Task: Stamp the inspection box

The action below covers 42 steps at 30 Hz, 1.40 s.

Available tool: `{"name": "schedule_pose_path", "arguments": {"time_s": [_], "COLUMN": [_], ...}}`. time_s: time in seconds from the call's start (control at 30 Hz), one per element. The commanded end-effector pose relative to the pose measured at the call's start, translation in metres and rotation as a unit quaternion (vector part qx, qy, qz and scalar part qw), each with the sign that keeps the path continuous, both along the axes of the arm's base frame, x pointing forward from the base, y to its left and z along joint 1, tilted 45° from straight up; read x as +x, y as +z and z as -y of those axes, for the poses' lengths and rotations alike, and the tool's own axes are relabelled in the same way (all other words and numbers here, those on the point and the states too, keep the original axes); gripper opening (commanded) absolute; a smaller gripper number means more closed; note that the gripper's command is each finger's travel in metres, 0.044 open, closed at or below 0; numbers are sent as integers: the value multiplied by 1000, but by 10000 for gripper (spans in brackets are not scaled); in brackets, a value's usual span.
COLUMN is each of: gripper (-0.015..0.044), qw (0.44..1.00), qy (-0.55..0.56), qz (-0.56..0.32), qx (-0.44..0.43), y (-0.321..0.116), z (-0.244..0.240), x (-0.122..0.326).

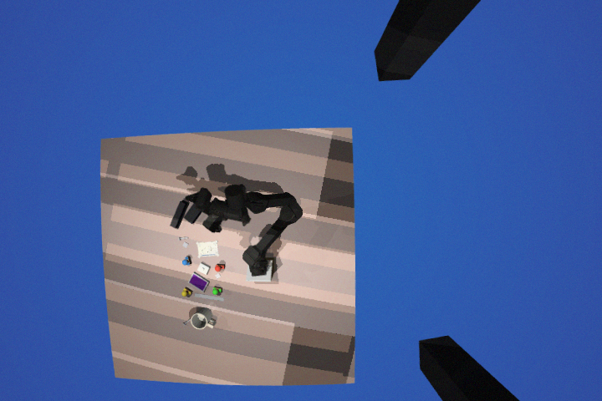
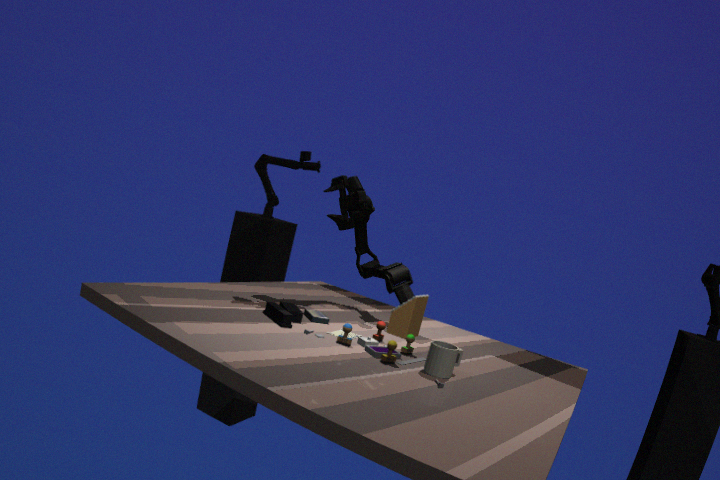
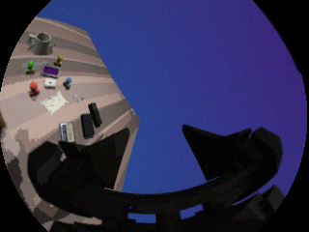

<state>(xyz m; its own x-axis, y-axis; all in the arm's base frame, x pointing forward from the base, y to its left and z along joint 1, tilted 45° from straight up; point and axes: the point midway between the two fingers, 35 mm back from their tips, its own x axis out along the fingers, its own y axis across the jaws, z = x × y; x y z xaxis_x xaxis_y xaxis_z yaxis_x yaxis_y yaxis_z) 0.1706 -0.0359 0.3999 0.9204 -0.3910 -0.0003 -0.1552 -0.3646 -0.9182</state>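
Note:
My gripper is open and empty, raised high above the bench. Four knob-handled stamps stand on the bench: red, blue, yellow and green. Which one reads PASS cannot be told. The purple ink pad lies between yellow and green. A cream card lies flat with faint markings; its box is too small to make out.
A grey mug stands beyond the pad. A small white block lies between card and pad. Two black blocks lie near a small case. A tan upright panel stands by the arm base.

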Motion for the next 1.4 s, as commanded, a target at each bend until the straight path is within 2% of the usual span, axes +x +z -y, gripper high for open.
{"name": "schedule_pose_path", "arguments": {"time_s": [0.0, 0.2, 0.5, 0.73, 1.07, 1.37], "gripper": [374, 216, 216, 216, 216, 216], "qw": [1000, 996, 958, 908, 816, 722], "qy": [0, 4, -41, -137, -326, -515], "qz": [-1, -31, -122, -169, -175, -104], "qx": [2, 81, 255, 359, 444, 450], "y": [0, -27, -123, -209, -329, -429], "z": [-1, -30, -91, -117, -127, -115], "x": [1, 44, 120, 147, 146, 108]}}
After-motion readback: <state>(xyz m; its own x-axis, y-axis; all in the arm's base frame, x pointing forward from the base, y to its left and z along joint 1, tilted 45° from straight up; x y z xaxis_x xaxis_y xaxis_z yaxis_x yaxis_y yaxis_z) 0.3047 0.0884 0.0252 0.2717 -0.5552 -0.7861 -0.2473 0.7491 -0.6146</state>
